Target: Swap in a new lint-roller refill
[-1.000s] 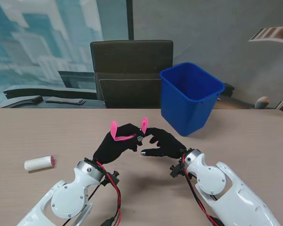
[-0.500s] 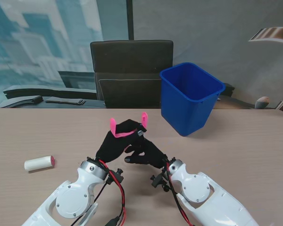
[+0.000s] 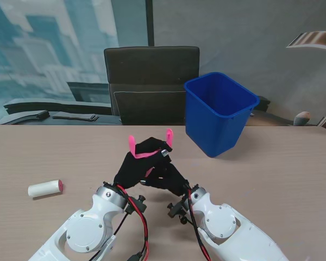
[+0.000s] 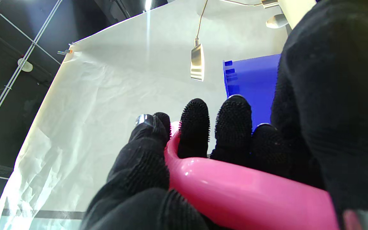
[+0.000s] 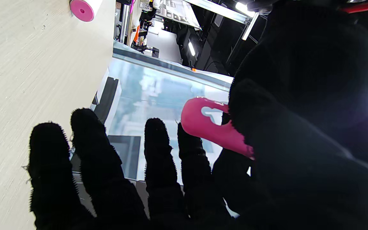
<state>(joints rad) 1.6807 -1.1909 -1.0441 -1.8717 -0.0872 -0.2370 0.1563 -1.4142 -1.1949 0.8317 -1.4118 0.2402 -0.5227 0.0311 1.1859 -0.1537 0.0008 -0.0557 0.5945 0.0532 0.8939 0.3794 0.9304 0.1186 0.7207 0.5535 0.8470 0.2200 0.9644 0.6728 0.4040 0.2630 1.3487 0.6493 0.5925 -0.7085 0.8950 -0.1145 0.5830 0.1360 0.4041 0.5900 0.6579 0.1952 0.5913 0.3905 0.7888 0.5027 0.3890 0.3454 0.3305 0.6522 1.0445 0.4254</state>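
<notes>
My left hand (image 3: pixel 137 163), in a black glove, is shut on the pink lint-roller handle (image 3: pixel 144 154), held above the table's middle. Its two pink ends stick up, one at the left (image 3: pixel 131 144) and one at the right (image 3: pixel 169 134). In the left wrist view the fingers (image 4: pixel 193 127) wrap the handle (image 4: pixel 235 191). My right hand (image 3: pixel 170 178) lies against the left hand's right side, fingers (image 5: pixel 85 153) straight and apart, holding nothing. The handle's end with a hang hole (image 5: pixel 208 124) shows beside them. A white refill roll (image 3: pixel 45 188) with a pink end lies on the table at the far left.
A blue bin (image 3: pixel 220 111) stands on the table at the back right. A dark chair (image 3: pixel 151 81) sits behind the table's far edge. The pale wooden table top (image 3: pixel 271 168) spreads around both arms.
My right arm has swung left and its hand now presses against the left hand. The left hand with the pink handle has shifted slightly right and farther from me.
</notes>
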